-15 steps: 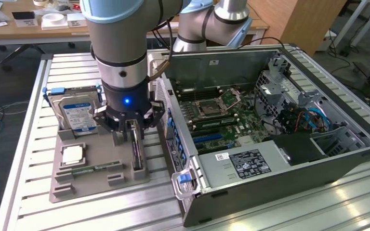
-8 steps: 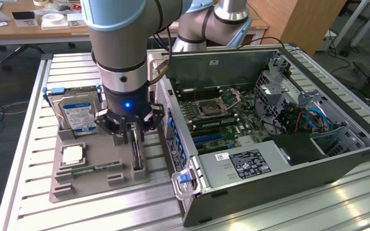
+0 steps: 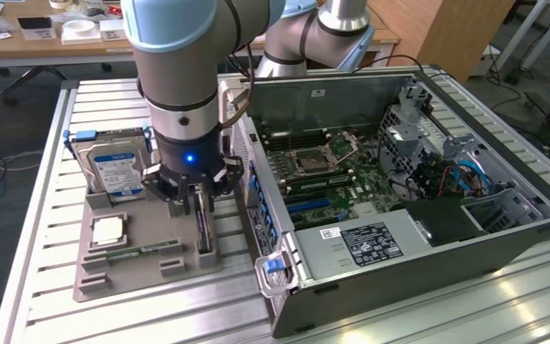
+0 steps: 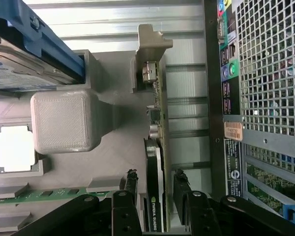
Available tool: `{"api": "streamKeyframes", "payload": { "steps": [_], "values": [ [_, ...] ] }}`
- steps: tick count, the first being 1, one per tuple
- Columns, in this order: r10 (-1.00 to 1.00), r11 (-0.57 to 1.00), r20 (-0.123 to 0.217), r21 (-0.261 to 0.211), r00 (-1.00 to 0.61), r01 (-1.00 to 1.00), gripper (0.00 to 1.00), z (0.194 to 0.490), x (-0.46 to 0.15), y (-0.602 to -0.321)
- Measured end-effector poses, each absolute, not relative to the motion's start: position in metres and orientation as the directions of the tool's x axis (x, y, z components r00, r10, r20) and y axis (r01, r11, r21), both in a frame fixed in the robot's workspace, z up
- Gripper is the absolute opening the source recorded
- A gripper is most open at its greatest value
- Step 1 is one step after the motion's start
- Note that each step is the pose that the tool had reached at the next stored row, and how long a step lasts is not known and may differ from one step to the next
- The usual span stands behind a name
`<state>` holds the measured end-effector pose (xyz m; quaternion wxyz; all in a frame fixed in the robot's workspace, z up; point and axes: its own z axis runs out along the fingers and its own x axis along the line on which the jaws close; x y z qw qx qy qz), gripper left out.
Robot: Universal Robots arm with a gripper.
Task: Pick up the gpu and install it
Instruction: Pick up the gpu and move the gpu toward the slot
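we are at the very start of the job. the thin dark gpu card with its silver metal bracket (image 3: pixel 204 228) stands on edge in a slot of the grey plastic parts tray (image 3: pixel 122 278), just beside the open black computer case (image 3: pixel 504 215), and it is not yet lifted. the black gripper (image 3: pixel 197 208) is down over the card. in the wrist view its jaws straddle the card, one black finger (image 4: pixel 132 183) on each side. a narrow gap shows on both sides, so we judge the gripper partly open and holding nothing. we see no card seated on the green motherboard (image 3: pixel 342 179). the grasp, the lift and the seating in the case are all undone.
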<state>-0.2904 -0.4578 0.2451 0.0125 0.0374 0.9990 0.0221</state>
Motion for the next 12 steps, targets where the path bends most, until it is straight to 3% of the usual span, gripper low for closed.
{"api": "streamKeyframes", "payload": {
  "steps": [12],
  "values": [
    [0.075,0.996,-0.023,0.045,-0.997,0.074,0.43,0.233,-0.29,-0.452]
  ]
}}
